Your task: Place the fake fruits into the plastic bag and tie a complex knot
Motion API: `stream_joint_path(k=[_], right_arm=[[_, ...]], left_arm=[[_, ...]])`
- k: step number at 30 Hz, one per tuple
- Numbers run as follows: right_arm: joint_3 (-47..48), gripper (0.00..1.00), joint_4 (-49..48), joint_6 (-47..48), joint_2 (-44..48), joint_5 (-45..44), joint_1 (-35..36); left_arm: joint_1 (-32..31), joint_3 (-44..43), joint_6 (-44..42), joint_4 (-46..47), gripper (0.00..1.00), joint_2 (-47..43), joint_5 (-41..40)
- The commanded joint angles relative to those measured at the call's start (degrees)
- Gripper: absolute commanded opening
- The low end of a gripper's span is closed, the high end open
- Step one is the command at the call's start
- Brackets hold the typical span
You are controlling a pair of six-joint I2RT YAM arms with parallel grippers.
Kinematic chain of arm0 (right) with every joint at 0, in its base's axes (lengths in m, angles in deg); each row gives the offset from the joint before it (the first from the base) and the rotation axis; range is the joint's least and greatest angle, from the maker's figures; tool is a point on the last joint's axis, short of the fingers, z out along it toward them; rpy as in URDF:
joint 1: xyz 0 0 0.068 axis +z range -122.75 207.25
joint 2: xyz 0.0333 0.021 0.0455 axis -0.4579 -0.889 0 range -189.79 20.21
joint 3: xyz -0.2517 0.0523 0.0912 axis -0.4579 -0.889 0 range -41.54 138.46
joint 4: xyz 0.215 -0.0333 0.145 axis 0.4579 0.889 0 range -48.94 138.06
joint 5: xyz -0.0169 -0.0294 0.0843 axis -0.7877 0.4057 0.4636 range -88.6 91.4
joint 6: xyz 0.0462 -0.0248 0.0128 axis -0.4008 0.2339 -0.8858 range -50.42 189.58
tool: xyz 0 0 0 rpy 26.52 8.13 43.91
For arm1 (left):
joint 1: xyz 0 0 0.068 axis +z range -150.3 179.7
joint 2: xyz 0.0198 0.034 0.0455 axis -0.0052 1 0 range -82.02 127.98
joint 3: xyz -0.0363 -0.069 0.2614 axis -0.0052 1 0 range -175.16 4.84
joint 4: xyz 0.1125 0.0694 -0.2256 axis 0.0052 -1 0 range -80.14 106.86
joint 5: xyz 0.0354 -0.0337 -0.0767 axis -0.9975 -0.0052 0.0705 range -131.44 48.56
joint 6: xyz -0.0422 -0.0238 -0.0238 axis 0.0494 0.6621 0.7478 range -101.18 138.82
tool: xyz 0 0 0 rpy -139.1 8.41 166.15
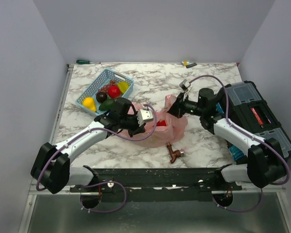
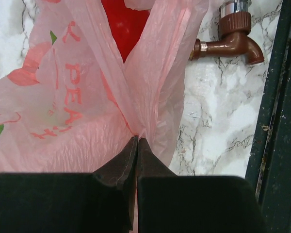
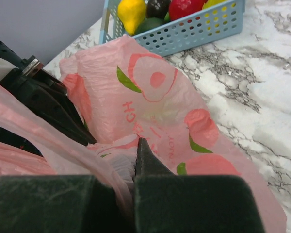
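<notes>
Between left end effector (image 2: 137, 141) and right end effector (image 3: 137, 141): plastic bag (image 1: 167, 133) on tabletop (image 1: 203, 87), 1 red fruit (image 2: 121, 24) inside | both closed, pinching bag film | other fake fruits (image 1: 114, 91) in basket (image 1: 91, 85) beyond left end effector; left arm nearer

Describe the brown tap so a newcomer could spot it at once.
Start at the marble table, then find the pink plastic bag at its middle. Just nearer than the bag, by the table's front edge, lies the tap: the only brown, pipe-shaped piece, with a chrome end.
</notes>
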Motion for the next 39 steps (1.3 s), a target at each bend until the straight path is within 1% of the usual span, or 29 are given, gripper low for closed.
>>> stream_joint_path(k=[1,4,5,6,8,9,12,14,15,16,20,22,24,26,30,33,35,36,37,39], right_arm=[[-0.8,0.01,0.1,2.5,-0.9,-0.6,-0.3],[-0.2,0.01,-0.5,4.2,-1.5,0.2,-0.3],[0.8,0.01,-0.7,4.2,-1.5,0.5,-0.3],[1.7,0.01,-0.7,4.1,-1.5,1.0,-0.3],[3.8,0.01,-0.4,3.9,-1.3,2.2,-0.3],[4.4,0.01,-0.5,3.5,-1.2,2.6,-0.3],[5.4,0.01,-0.6,2.4,-0.5,4.5,-0.2],[5.5,0.01,-0.6,2.1,0.2,6.0,-0.1],[5.4,0.01,-0.5,2.3,0.5,6.5,0.1],[5.4,0.01,-0.2,2.7,0.8,7.0,0.2],[6.0,0.01,1.9,4.4,1.7,8.7,0.9],[6.2,0.01,2.8,5.2,2.2,8.9,1.3],[6.5,0.01,3.8,6.2,2.6,9.0,1.7],[6.6,0.01,4.5,7.2,2.9,9.1,2.0],[6.7,0.02,5.6,8.3,3.1,8.3,2.8],[6.5,0.02,5.4,8.2,3.1,7.5,3.1],[6.5,0.03,5.4,8.2,3.3,7.4,3.1],[6.6,0.04,5.7,8.2,3.4,7.5,3.2],[6.5,0.08,6.2,8.5,3.8,7.5,3.2],[6.6,0.16,8.9,10.5,5.3,6.8,3.1]], left_arm=[[-0.6,1.3,1.1,2.2,0.0,-0.2,-1.1],[-0.7,-0.9,0.9,-1.1,0.0,-1.2,1.6],[-0.3,-2.3,1.1,-2.8,0.06,-2.4,2.8],[0.6,-4.0,1.8,-3.7,0.16,-4.1,5.4],[2.9,-6.8,5.3,-3.2,0.47,-8.3,10.1],[3.6,-8.4,7.6,-2.2,0.61,-10.2,11.1],[3.2,-12.4,10.4,0.5,0.84,-13.0,11.2],[1.8,-15.2,10.7,1.8,0.9,-12.7,8.5],[1.2,-17.1,10.3,2.2,0.97,-11.8,7.7],[0.5,-18.5,10.1,2.7,0.99,-10.9,7.3],[-0.8,-24.5,11.4,4.4,0.99,-5.6,7.4],[-1.5,-27.1,10.7,4.6,0.99,-3.2,9.2],[-2.4,-30.6,8.2,1.5,0.99,-0.4,11.4],[-3.1,-32.8,7.6,0.2,0.99,1.6,11.9],[-4.0,-34.8,8.9,1.8,0.99,4.3,12.1],[-5.9,-37.4,8.8,-2.0,0.99,7.0,10.3],[-6.5,-37.8,9.6,-2.4,0.97,8.0,7.5],[-6.5,-37.5,10.5,-1.7,0.88,8.2,6.1],[-6.5,-37.7,11.0,-1.6,0.76,8.3,4.7],[-5.7,-38.2,11.3,-2.1,0.31,8.0,5.2]])
